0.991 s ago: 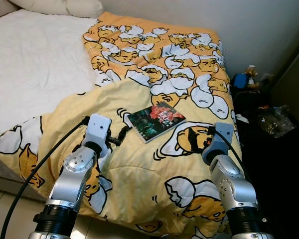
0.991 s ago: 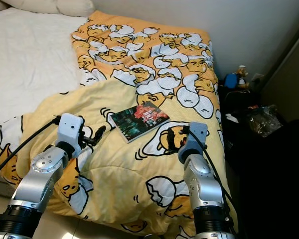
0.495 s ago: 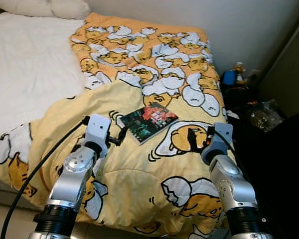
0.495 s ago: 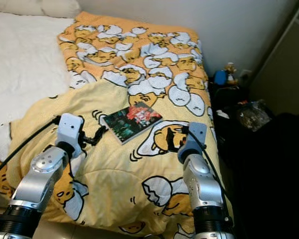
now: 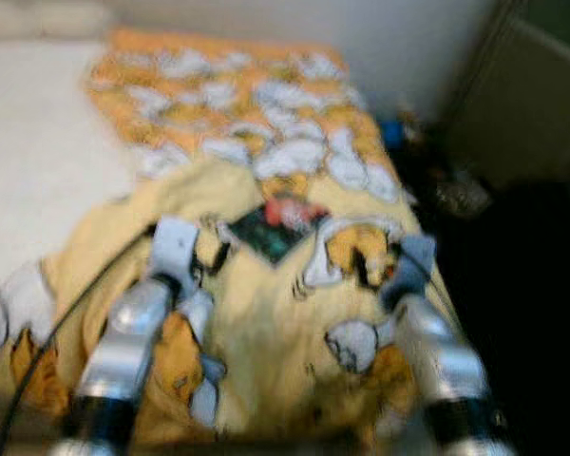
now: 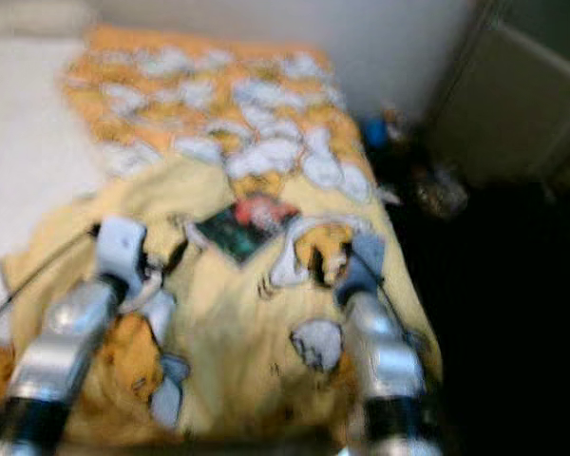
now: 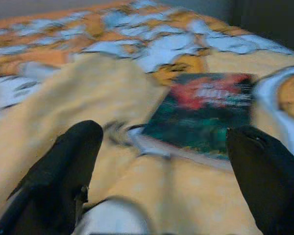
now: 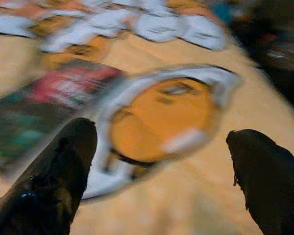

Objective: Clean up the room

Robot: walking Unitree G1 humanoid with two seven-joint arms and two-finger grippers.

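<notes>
The head views are blurred by motion. A dark book (image 5: 275, 224) with a red and green cover lies on the yellow cartoon-print blanket (image 5: 266, 323) covering the bed. My left gripper (image 5: 218, 255) hovers just left of the book, and in the left wrist view the gripper (image 7: 164, 132) is open with the book (image 7: 206, 107) beyond its fingers. My right gripper (image 5: 363, 264) hangs over a cartoon egg face right of the book. In the right wrist view it (image 8: 161, 132) is open and holds nothing, with the book (image 8: 44, 98) off to one side.
White sheet (image 5: 28, 161) covers the bed's left part. A pale wall (image 5: 399, 38) runs behind the bed. Dark clutter (image 5: 456, 190) and a blue object (image 5: 391, 131) sit on the floor at the bed's right side, next to a dark door or cabinet (image 5: 541, 104).
The whole picture has shifted left and gone blurry, so the camera is turning. Both arms are moving over the blanket, and the book lies where it was.
</notes>
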